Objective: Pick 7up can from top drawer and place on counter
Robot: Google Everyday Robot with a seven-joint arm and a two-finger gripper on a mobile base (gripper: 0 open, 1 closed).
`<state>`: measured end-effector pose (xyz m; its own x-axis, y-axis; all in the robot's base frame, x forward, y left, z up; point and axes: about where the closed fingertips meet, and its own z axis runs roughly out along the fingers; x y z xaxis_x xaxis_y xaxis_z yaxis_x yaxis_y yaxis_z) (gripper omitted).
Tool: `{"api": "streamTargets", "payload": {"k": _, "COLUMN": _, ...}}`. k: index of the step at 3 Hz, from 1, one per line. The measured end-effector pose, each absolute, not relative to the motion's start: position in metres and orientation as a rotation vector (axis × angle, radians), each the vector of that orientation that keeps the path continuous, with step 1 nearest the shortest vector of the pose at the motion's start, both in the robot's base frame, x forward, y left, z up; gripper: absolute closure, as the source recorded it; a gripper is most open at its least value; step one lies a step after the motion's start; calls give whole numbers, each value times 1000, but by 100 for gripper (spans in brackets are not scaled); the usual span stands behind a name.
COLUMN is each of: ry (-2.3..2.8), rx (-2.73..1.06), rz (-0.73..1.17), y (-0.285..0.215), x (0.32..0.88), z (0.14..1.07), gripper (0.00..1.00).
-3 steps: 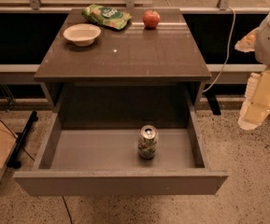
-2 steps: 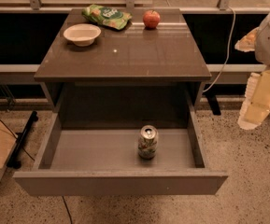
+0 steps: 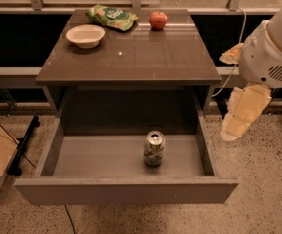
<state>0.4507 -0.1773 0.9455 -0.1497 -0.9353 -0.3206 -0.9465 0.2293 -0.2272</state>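
Standing upright on the floor of the open top drawer, lower middle of the frame, the 7up can sits left of and below the hand at the right edge, whose open-or-closed state cannot be told.

White rounded arm housing (vent slots), pale tan gripper, perhaps padded, at right edge

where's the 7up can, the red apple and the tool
pale silver-topped 7up can (image 3: 154, 150): camera view, lower middle
round red apple (image 3: 158, 19): camera view, its middle
tool (image 3: 247, 107): camera view, far right, pale body
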Motion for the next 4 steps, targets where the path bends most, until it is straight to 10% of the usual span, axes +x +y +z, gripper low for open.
{"api": "streamTargets", "payload": {"k": 4, "ry": 1974, "rx": -1652, "rz": 377, "y": -102, "x": 489, "z": 840, "gripper": 0}}
